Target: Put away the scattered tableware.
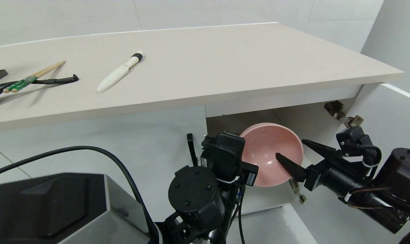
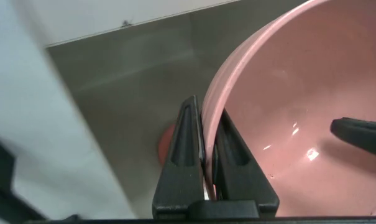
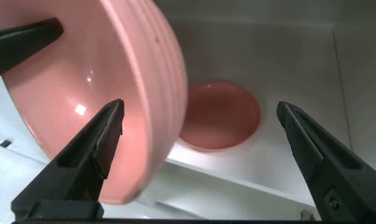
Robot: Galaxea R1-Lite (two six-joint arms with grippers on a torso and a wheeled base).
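We see the pink bowl [image 1: 271, 152] held tilted in the open cabinet [image 1: 387, 112] below the worktop [image 1: 225, 61], its hollow facing outward. The left tool [image 2: 206, 109] pinches the bowl's rim, 1 finger inside and 1 outside the wall. The right tool [image 1: 290, 148] is spread wide. 1 of its fingers lies over the bowl's hollow and the other is out past the rim; we cannot tell whether either touches. Behind the bowl, a pink shallow dish [image 3: 219, 115] rests on the cabinet shelf [image 3: 268, 168].

On the worktop, 2 chopsticks [image 1: 34, 76] with green ends lie near the left edge, crossing a black utensil [image 1: 56, 80]. What looks like a white knife [image 1: 120, 72] with a black band lies farther in, nearer the front edge than the back.
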